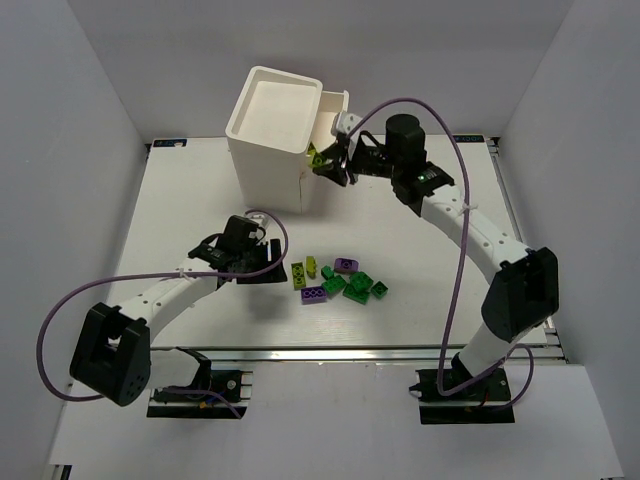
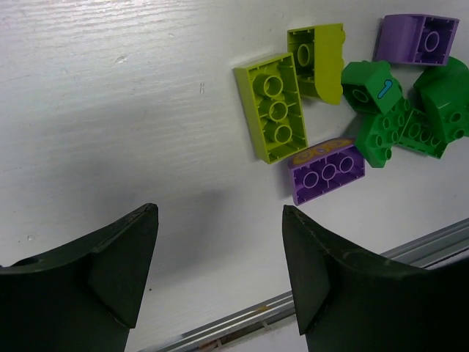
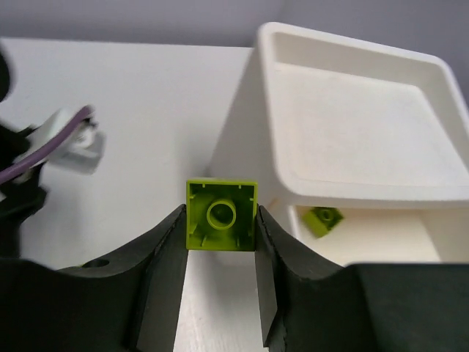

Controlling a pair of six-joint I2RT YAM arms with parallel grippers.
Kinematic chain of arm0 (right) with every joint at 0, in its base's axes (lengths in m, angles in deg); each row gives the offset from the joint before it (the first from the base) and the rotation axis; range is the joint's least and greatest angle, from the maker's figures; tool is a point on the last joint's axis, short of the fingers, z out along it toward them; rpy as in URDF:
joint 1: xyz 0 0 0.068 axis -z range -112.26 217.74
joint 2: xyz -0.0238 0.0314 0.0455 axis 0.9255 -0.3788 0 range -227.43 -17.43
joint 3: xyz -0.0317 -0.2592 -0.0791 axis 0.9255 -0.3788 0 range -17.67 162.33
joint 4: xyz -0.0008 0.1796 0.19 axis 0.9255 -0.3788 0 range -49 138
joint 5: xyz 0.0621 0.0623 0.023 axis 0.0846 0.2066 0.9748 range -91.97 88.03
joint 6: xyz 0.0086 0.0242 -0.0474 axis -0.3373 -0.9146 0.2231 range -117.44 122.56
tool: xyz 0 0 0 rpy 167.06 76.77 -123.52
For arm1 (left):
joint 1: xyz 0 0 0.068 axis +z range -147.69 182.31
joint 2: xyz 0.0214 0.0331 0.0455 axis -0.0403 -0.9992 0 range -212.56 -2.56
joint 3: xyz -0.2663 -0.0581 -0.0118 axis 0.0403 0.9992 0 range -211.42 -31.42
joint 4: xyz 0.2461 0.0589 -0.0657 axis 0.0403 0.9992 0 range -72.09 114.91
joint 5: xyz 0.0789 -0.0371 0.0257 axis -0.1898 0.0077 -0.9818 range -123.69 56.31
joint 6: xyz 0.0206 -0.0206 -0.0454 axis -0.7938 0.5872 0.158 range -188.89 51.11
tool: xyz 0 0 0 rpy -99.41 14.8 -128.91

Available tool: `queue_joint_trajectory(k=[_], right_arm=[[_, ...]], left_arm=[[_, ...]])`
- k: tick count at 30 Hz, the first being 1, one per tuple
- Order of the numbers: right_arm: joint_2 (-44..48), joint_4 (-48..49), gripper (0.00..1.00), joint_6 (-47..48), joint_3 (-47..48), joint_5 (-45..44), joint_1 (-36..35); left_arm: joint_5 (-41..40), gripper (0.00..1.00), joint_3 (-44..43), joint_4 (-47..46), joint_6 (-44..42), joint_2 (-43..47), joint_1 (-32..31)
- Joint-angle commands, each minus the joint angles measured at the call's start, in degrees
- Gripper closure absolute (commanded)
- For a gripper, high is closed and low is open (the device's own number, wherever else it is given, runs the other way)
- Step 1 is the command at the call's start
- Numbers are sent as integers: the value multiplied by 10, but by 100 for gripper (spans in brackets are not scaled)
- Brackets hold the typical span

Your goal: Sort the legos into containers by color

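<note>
My right gripper (image 1: pixel 333 165) is shut on a yellow-green lego (image 3: pixel 222 202), held in the air beside the white cabinet (image 1: pixel 272 135). The cabinet's top drawer (image 1: pixel 335 108) is pulled out toward the gripper; one yellow-green lego (image 3: pixel 323 220) lies inside it. My left gripper (image 1: pixel 268 262) is open and empty, low over the table left of the loose legos (image 1: pixel 338 280). In the left wrist view two yellow-green legos (image 2: pixel 275 106), two purple legos (image 2: pixel 327 170) and several dark green legos (image 2: pixel 403 121) lie beyond the open fingers (image 2: pixel 121 271).
The cabinet stands at the back of the white table (image 1: pixel 200 200). A metal rail (image 1: pixel 350 350) runs along the near table edge. White walls enclose the left, right and back sides.
</note>
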Motion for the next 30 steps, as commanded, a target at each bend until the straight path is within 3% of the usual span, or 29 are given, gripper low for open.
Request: queue_joint_trajectory(k=[1,6,12,19,25,27,30], right_arm=[[-48,93,100,-91,34,-106,6],[-141,118,99,-111,134,-165,17],[-232,61,97,-95,266,-197,27],[-221,59,92,-84,239,-186,42],[-221,43,70,-73,232,-171,48],[-223,31,53,-71,238,-171,48],[-220,33,39,-71,235,-167,50]], left_arm=[[22,22,-20,-27,-22,2,-2],[31,21,-21,-29,-24,1,-2],[30,21,-15,-28,-22,13,-2],[28,21,-11,-36,-16,16,-2],[33,19,-28,-46,-22,-18,-2],[38,19,-44,-47,-25,-42,-2],[46,19,-65,-47,-33,-71,-2]])
